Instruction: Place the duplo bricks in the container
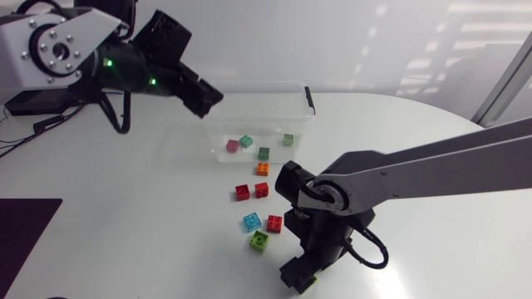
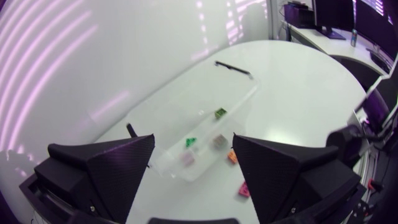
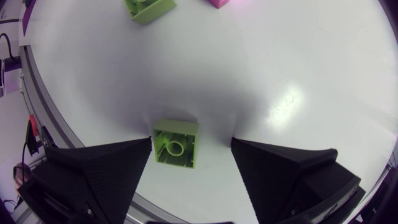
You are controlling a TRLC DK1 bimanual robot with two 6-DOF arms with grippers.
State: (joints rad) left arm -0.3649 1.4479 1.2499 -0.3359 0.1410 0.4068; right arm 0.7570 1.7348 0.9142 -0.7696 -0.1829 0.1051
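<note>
The clear plastic container (image 1: 293,93) stands at the back middle of the table with several small bricks in it: pink (image 1: 232,145), teal (image 1: 246,141) and green (image 1: 288,139). My left gripper (image 1: 204,98) hovers open and empty above its left end; in the left wrist view the container (image 2: 239,102) lies below the open left gripper (image 2: 194,142). My right gripper (image 1: 299,278) is down near the table's front edge. It stands open around a lime brick (image 3: 176,144) that rests on the table, with a gap on one side.
Loose bricks lie in front of the container: orange (image 1: 262,168), two red (image 1: 242,192), blue (image 1: 251,222), another red (image 1: 274,223) and lime (image 1: 259,241). The table's front edge runs close by my right gripper. A dark mat (image 1: 25,241) covers the left front corner.
</note>
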